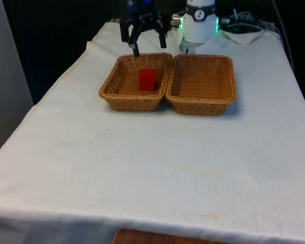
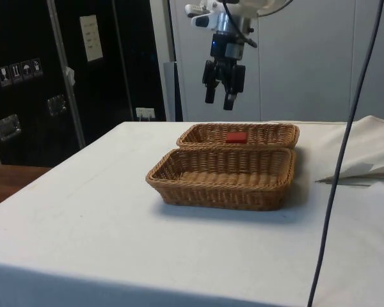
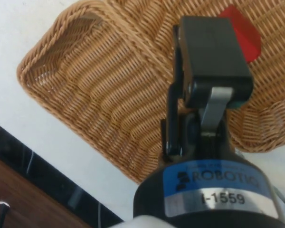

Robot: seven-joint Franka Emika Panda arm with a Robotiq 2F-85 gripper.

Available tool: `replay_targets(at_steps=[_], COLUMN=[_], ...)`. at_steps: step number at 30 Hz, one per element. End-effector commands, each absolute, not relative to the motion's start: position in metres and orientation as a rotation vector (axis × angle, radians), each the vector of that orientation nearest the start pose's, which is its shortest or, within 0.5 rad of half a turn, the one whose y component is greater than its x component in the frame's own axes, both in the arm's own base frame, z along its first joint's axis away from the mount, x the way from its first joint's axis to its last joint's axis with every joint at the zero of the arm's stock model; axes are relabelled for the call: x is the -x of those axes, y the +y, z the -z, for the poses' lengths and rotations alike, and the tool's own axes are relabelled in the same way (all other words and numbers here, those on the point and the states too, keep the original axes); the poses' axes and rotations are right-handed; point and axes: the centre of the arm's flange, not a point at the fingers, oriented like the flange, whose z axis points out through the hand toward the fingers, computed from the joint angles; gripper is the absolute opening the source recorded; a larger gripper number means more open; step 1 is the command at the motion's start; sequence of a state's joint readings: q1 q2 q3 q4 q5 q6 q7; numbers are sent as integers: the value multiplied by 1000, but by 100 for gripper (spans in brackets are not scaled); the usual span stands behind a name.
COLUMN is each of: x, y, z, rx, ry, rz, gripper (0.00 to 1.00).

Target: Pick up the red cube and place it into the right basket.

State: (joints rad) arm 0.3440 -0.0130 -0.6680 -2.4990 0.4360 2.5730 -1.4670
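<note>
Gripper [image 1: 144,44] spread, above basket [image 1: 112,86] rim (cube [image 1: 147,80] seemingly centred).

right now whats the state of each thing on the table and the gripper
red cube: resting on the floor of the basket on the front view's left, not held
left basket: upright, holds the cube
right basket: upright, nothing in it, touching the other basket along one side
gripper: above the cube's basket, fingers open, holding nothing

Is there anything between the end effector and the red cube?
No. In the side view, the end effector hangs above the red cube, with bare air between them.
</note>
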Motion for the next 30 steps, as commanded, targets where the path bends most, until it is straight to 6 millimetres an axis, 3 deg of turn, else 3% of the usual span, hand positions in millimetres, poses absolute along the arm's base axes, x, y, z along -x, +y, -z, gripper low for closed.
replay_targets(at_steps=[1,30], x=[-446,-451], y=[-159,-159], z=[-296,-330], rx=[2790,2669], ry=[-1172,-1428], rz=[371,409], gripper=[100,100])
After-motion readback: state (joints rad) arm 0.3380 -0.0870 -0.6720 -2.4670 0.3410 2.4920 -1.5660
